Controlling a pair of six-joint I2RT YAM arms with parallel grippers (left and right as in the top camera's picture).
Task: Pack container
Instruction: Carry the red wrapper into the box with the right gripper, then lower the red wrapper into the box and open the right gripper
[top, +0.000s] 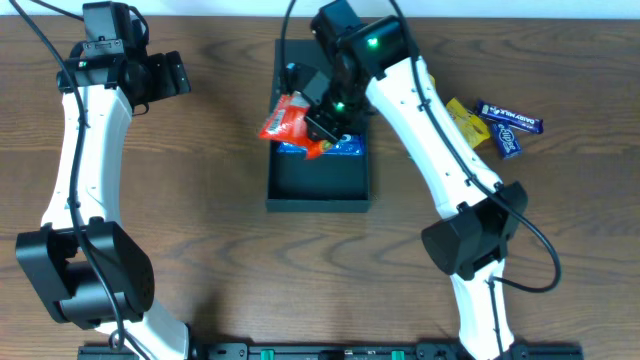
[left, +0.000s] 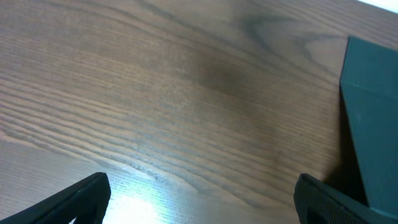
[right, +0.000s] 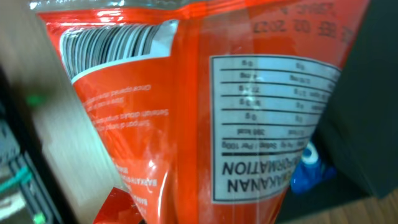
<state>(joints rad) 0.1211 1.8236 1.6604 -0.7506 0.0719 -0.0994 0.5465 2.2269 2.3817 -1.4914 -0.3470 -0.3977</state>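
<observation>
Overhead: container (top: 315, 185) sits mid-table, lid flap back, floor mostly bare. Right gripper (top: 320, 130) is over its far end, clamped on a red packet (top: 285, 120) that hangs half across the left wall. A blue packet (top: 350, 148) lies inside under it. To do this step well, I judge: shift the packet right until it clears the wall, lower it flat beside the blue one, then release. Left gripper (top: 180, 75) is parked well left, jaws apart, nothing in them. A yellow packet (top: 465, 120) and blue bars (top: 510, 125) wait on the table (top: 200, 200) to the right. The arm hides the container's far end.

Left wrist: bare wood and only a corner of the container (left: 373, 124) at the right edge; the fingers (left: 81, 199) are cut off at the bottom corners.

Right wrist: the red packet (right: 205, 112) fills the frame, back label upside down. A scrap of the blue packet (right: 308, 171) and the dark wall (right: 367, 93) show behind. Its own fingers cannot be made out; a blurred tan strip at left is unclear.
</observation>
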